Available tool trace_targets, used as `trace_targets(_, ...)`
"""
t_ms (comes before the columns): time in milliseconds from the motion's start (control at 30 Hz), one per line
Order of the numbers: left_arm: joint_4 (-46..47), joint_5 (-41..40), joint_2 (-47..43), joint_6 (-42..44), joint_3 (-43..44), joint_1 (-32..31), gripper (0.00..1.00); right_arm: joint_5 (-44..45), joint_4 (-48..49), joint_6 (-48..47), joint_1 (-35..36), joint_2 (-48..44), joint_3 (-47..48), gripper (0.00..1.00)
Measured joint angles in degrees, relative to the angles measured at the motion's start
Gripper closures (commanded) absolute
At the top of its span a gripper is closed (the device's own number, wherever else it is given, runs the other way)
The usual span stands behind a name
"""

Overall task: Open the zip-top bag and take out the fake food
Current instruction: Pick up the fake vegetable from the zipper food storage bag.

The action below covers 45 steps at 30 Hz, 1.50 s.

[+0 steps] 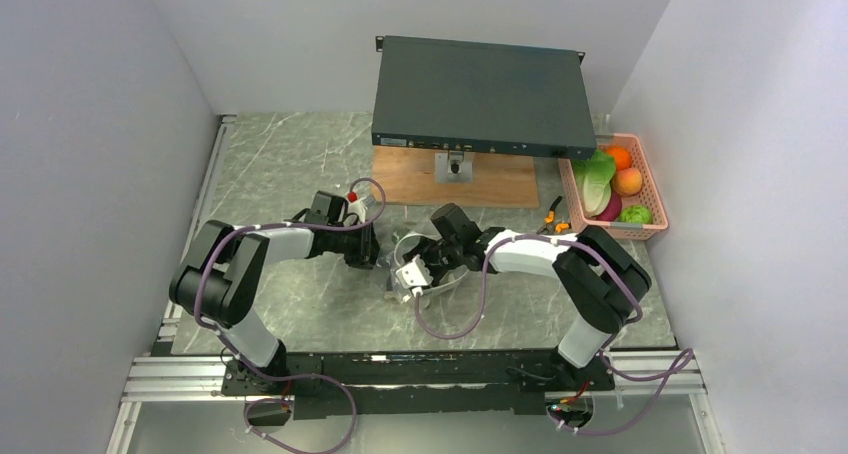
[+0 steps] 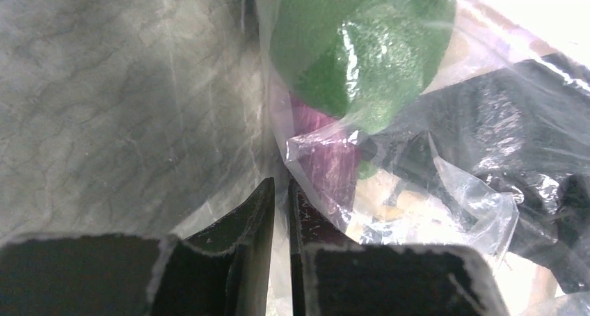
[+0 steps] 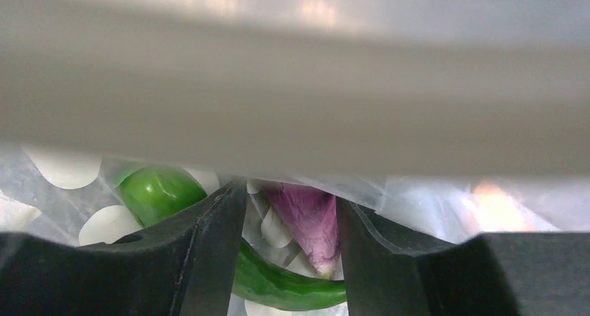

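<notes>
Zip-top bag (image 2: pixel 459 204) held mid-table between two grippers. Left gripper (image 2: pixel 280 204) pressed together on bag film; right gripper (image 3: pixel 289 246) spread. Fake food (image 3: pixel 156 191): three pieces counted inside bag, five in pink basket (image 1: pixel 655 229). One pliers (image 1: pixel 553 219) lay beside basket.

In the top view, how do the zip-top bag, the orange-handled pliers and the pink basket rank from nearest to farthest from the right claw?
1. zip-top bag: at the right claw itself, mid-table.
2. orange-handled pliers: farther right, by the basket's near left corner.
3. pink basket: farthest, at the table's right edge.
</notes>
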Motion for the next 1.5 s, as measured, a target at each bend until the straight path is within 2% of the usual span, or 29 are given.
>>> trace_targets(267,1.03,2.21,1.42,-0.31,0.24,-1.05,0.81,0.02,0.20,-1.92,0.52,1.22,0.66,0.37)
trace_targets(367,1.11,2.73,3.10,-0.33,1.68,-1.73,0.81,0.04,-0.37,-2.56,0.85,2.01,1.36,0.37)
trace_targets(400,1.16,2.80,3.76,-0.31,2.34,-1.99,0.81,0.15,-0.76,-2.84,0.92,2.12,1.53,0.39)
trace_targets(600,1.36,2.51,4.81,-0.28,4.20,-3.41,0.80,1.14,-3.28,-4.37,1.44,2.67,1.55,0.68)
trace_targets(767,2.08,1.66,3.87,-0.74,3.06,-3.10,0.76,1.20,-4.17,-5.86,1.38,2.21,1.53,0.82)
trace_targets(900,1.97,0.15,-1.79,-1.99,-1.73,-0.68,0.62,0.37,-8.55,-5.84,0.81,0.72,1.97,0.87)
trace_targets(1067,3.41,-0.66,-12.63,-3.61,-6.16,5.62,0.41,-3.37,-16.94,-5.14,-0.13,-2.80,5.68,0.88)
trace_targets(1200,7.58,0.72,-17.22,-5.88,-7.96,7.21,0.32,-5.73,-19.76,-4.22,-0.28,-4.92,7.65,0.88)
trace_targets(1500,16.44,8.81,-19.71,-11.67,-13.09,7.30,0.30,-6.71,-21.42,-2.40,-0.37,-5.60,7.58,0.88)
